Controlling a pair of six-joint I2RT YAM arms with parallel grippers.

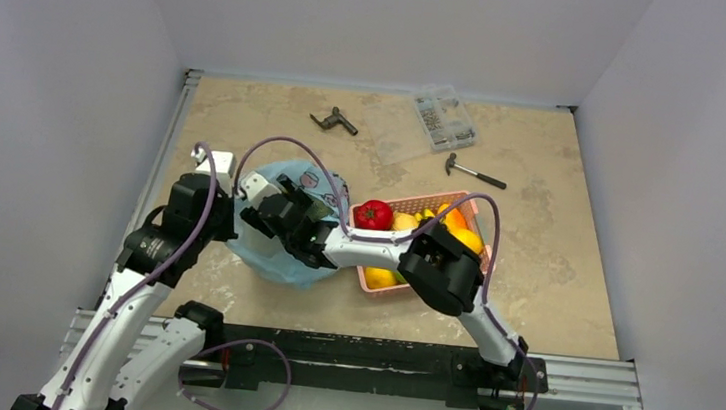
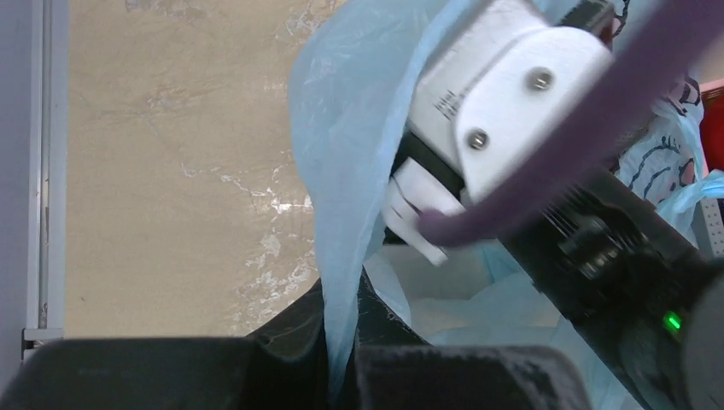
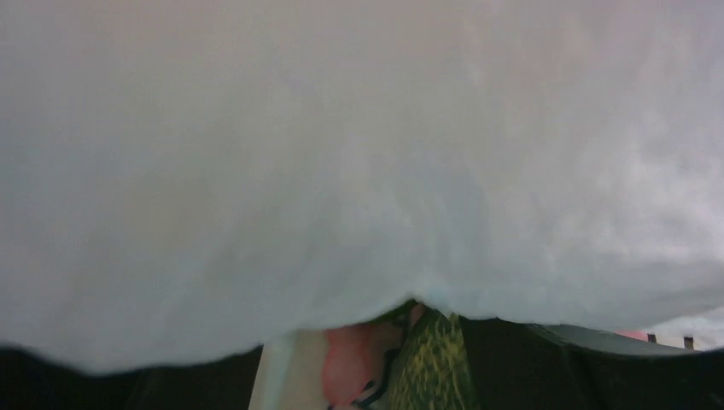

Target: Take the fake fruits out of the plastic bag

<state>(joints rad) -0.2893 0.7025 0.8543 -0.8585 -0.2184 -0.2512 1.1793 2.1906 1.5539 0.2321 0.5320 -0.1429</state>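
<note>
The pale blue plastic bag [image 1: 285,261] lies left of centre on the table. My left gripper [image 2: 341,359] is shut on a fold of its rim [image 2: 350,196] and holds it up. My right gripper [image 1: 273,212] reaches into the bag's mouth. In the right wrist view, bag film [image 3: 359,154] covers most of the picture. A strip of the netted green melon [image 3: 434,367] shows between the spread dark fingers [image 3: 546,367], beside a pink motif. The red tomato-like fruit [image 1: 373,214] sits at the left end of the pink basket [image 1: 460,200].
The pink basket also holds yellow and orange fruits [image 1: 459,226]. A hammer [image 1: 475,172], a clear parts box [image 1: 445,117] and a black tool [image 1: 334,120] lie at the back. The right arm's elbow [image 1: 442,265] hangs over the basket's front.
</note>
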